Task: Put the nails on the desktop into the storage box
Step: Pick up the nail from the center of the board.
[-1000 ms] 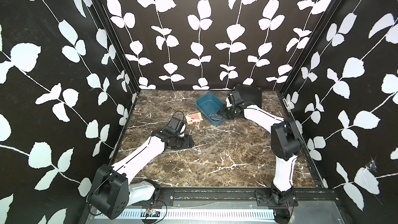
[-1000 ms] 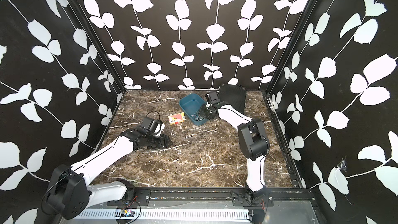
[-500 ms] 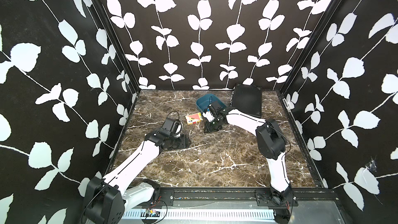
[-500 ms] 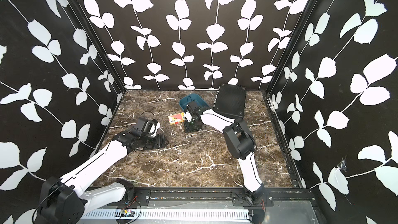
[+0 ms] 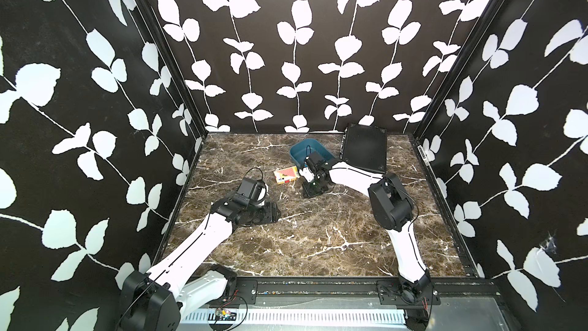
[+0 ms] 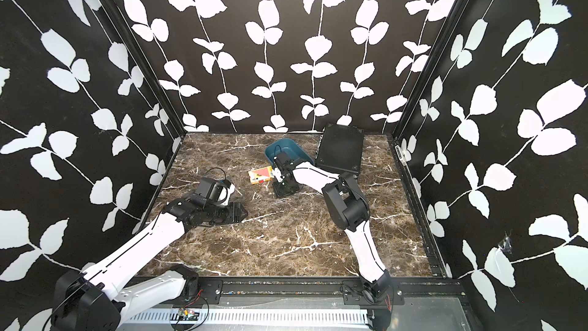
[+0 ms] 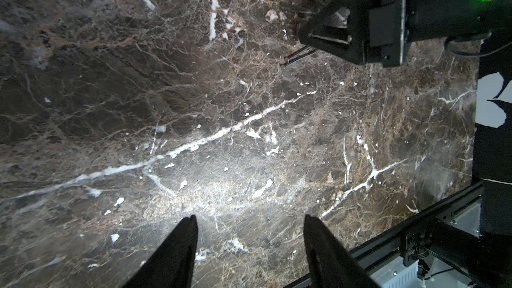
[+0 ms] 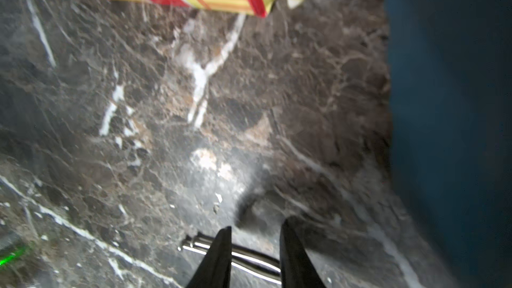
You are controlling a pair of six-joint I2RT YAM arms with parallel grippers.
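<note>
Near the blue storage box [image 5: 299, 156], the right gripper [image 8: 256, 228] stands over the nails [image 8: 249, 259] lying on the desktop [image 8: 194, 134].
In both top views it points down beside storage box and card box [image 5: 286, 176], left gripper [image 5: 275, 213] well apart. Left wrist: left jaws spread above the desktop. Right wrist: jaws partly spread, pinching nothing; nails lie flat, long axis running across from one fingertip [image 8: 221, 245] to the other, heads just past one finger.

Card box [image 5: 287, 175] lying flat; black ribbed case [image 5: 364, 151] by leaf-patterned back wall [image 5: 302, 58].
</note>
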